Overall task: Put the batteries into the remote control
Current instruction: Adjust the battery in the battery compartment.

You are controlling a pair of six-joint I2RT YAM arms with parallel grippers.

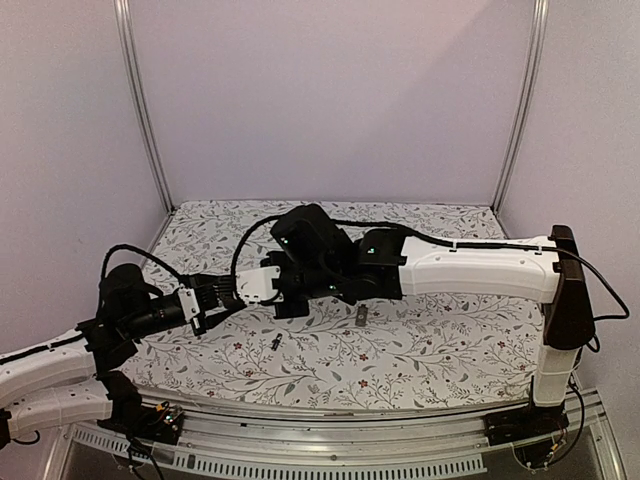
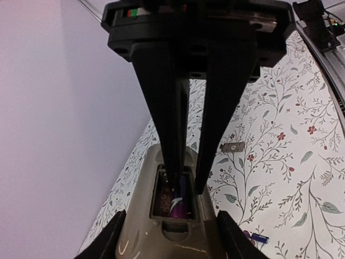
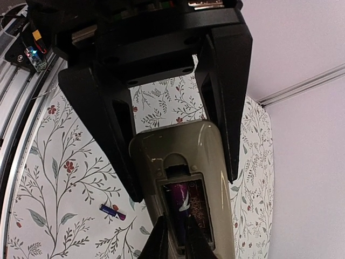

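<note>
Currently the remote control is up off the table, back side up, w/ its battery recess open to both wrist cams. One battery (purple wrap, a white mark on it) lies lengthwise in that recess. The brownish floor of the recess shows beside it.

The left gripper has the remote clamped btwn its two fingers, one on each long edge, at the end nearest its own cam. The right gripper comes in from the opposite end and points down into the recess. Its fingers are drawn nearly together w/ only a thin slit btwn them, tips at the battery. Whether they actually pinch the battery or only press on it, can't tell, since the tips cover the contact.

From the top cam, the two grippers meet over the left-middle of the table. The left arm reaches in low from the left and the right arm stretches across from the right.

Below them a second battery lies loose on the floral cloth, toward the near edge and apart from both grippers. A small flat grey plate lies on the cloth to its right, just in front of the right arm's forearm, touching nothing else
</note>
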